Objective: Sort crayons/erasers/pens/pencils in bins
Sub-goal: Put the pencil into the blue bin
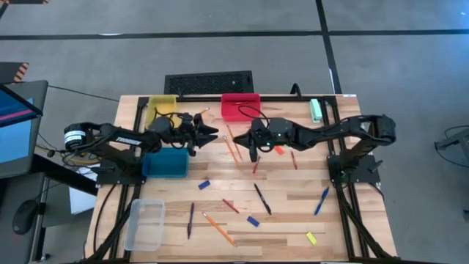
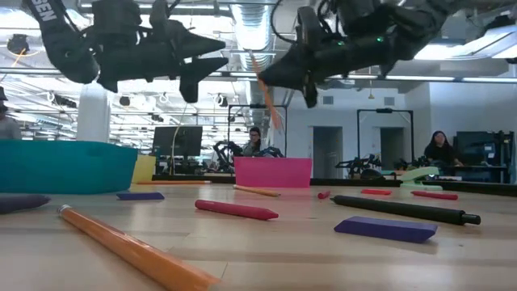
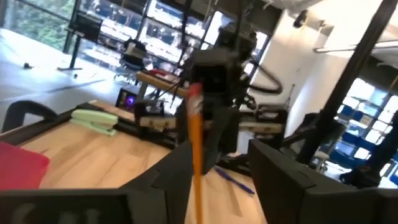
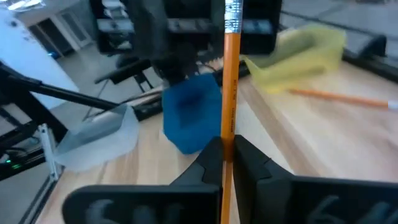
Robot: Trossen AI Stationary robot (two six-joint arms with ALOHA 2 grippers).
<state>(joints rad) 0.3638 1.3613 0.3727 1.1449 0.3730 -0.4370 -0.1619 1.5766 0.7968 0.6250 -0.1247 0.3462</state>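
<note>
Right gripper point(image 4: 227, 152): clamped on upright pencil point(image 4: 229, 81); both wrist views and low view.
Left gripper point(image 1: 211, 133): fingers parted, holding nothing, beside the pencil.
Location: mid-air, near red bin point(image 1: 240, 105).

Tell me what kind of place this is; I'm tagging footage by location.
Probably a robotics lab or workshop: exposed ceiling ducts, a dark computer monitor on benches behind the wooden slatted table, and seated people.

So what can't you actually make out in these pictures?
- Inside of the teal-blue plastic bin: low view, its own wall hides it.
- Inside of the red plastic bin: low view, same reason.
- Lower end of the long orange pencil: right wrist view, cut off by the picture's bottom edge, the right gripper shut on it.
</note>
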